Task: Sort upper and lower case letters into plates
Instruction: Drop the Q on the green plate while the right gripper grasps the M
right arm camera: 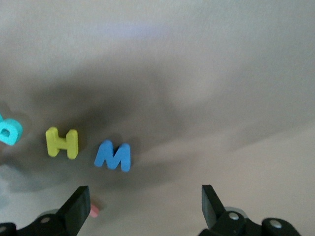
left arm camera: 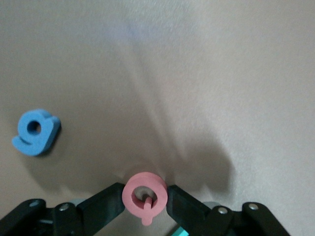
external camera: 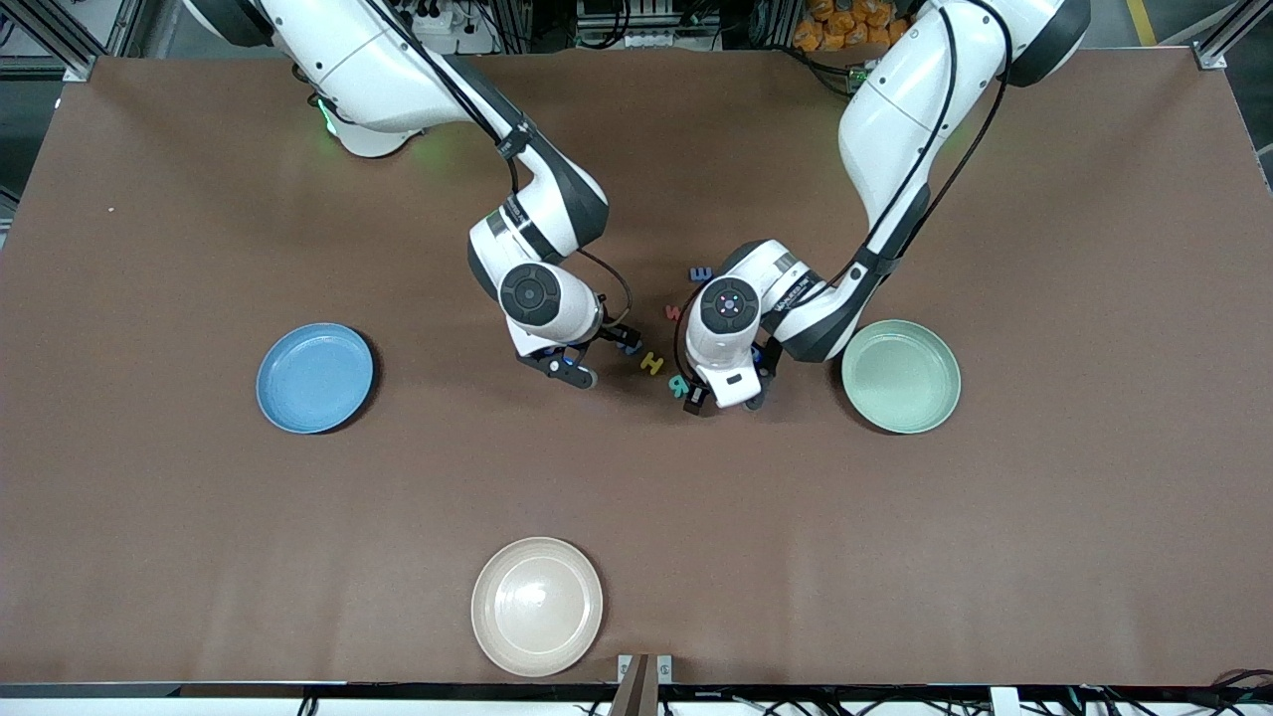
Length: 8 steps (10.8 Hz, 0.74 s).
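Note:
My left gripper (left arm camera: 145,211) is shut on the red Q (left arm camera: 145,194), its black fingers pressing both sides of the letter. It hangs over the table between the letter cluster and the mint green plate (external camera: 901,376). A blue g (left arm camera: 35,132) lies apart from it. My right gripper (right arm camera: 145,206) is open and empty, low over the table next to a blue M (right arm camera: 113,156), a yellow H (right arm camera: 62,142) and a teal R (right arm camera: 10,130). The front view also shows the H (external camera: 651,363), the R (external camera: 679,385), a red w (external camera: 673,311) and a blue m (external camera: 701,273).
The sky blue plate (external camera: 314,378) sits toward the right arm's end of the table. A cream-white plate (external camera: 537,607) lies near the table edge closest to the front camera. A pink piece (right arm camera: 94,211) peeks out by one right finger.

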{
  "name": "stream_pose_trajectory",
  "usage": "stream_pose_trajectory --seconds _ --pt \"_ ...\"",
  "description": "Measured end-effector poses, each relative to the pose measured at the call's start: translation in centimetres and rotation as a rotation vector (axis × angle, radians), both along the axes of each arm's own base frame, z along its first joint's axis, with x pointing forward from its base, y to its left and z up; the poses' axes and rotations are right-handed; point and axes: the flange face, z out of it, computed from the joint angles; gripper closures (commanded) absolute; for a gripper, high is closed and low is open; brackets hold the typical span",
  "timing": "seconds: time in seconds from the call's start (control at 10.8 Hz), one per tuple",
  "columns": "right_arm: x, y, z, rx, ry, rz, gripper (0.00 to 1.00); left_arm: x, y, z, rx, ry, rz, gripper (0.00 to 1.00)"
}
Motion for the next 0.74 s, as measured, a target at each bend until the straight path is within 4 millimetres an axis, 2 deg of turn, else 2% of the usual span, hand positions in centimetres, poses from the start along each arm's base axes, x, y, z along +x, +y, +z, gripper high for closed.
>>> stream_pose_trajectory --seconds 0.18,0.46,0.74 --pt "-0.8 1.0 0.1 0.006 0.007 0.007 0.0 1.0 1.2 0.7 0.013 0.008 -0.023 0.64" --pt "-2.0 2.5 0.3 0.015 -0.005 0.017 0.0 1.6 2.1 2.0 0.031 0.019 -0.044 0.64" --pt "-4.5 6.0 0.9 0.025 -0.04 0.071 0.01 1.6 2.3 2.0 0.038 0.029 -0.053 0.64"
